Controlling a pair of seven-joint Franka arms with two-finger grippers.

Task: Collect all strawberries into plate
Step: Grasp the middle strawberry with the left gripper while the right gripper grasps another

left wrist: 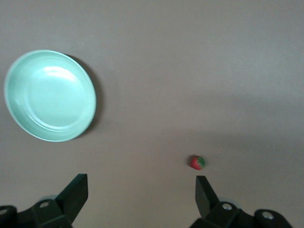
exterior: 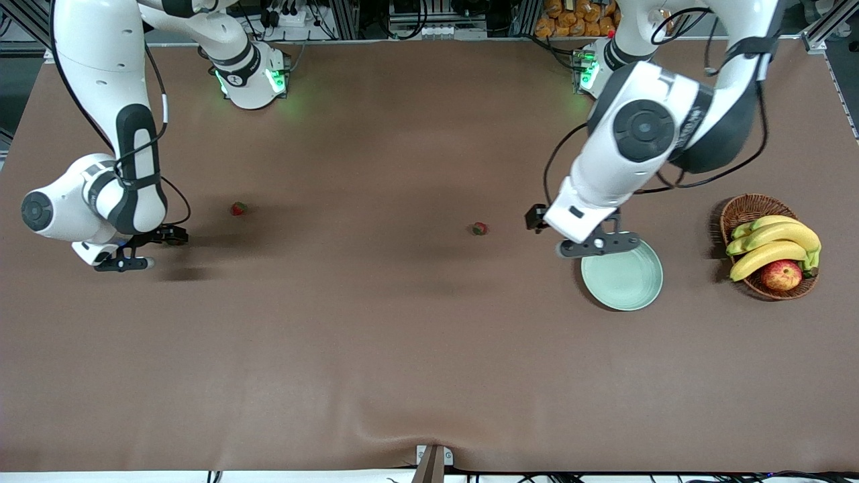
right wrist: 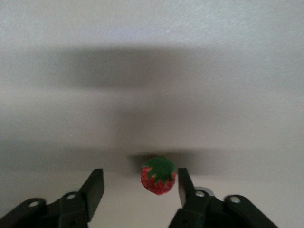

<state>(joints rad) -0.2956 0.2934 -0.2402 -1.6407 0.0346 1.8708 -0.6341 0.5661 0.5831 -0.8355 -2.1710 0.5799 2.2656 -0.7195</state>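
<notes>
I am working two arms over the brown table (exterior: pixel 376 349). My right gripper (exterior: pixel 144 251) is hanging low at the right arm's end of the table, fingers (right wrist: pixel 95 187) spread apart. In the right wrist view a strawberry (right wrist: pixel 158 175) is sitting between those fingers, close against one fingertip, its green cap up; I cannot tell whether the finger is touching it. That berry is not showing in the front view, where my hand is covering the spot.

A second strawberry (exterior: pixel 237 208) is lying on the bare table near my right gripper, a little farther from the front camera and toward the table's middle. A third strawberry (exterior: pixel 478 229) is lying around mid-table, between that one and the plate; the left wrist view is showing it (left wrist: pixel 197 162) just off one open fingertip (left wrist: pixel 205 192).

My left gripper (exterior: pixel 599 245) is hovering high above the table, between the plate (exterior: pixel 627 285) and the third strawberry, fingers wide apart and holding nothing. The plate (left wrist: pixel 50 96) is sitting upright with nothing in it, toward the left arm's end of the table.

A wicker basket (exterior: pixel 745 211) is standing near the plate, closer to the left arm's end, holding bananas (exterior: pixel 772 241) and an apple (exterior: pixel 781 275).
</notes>
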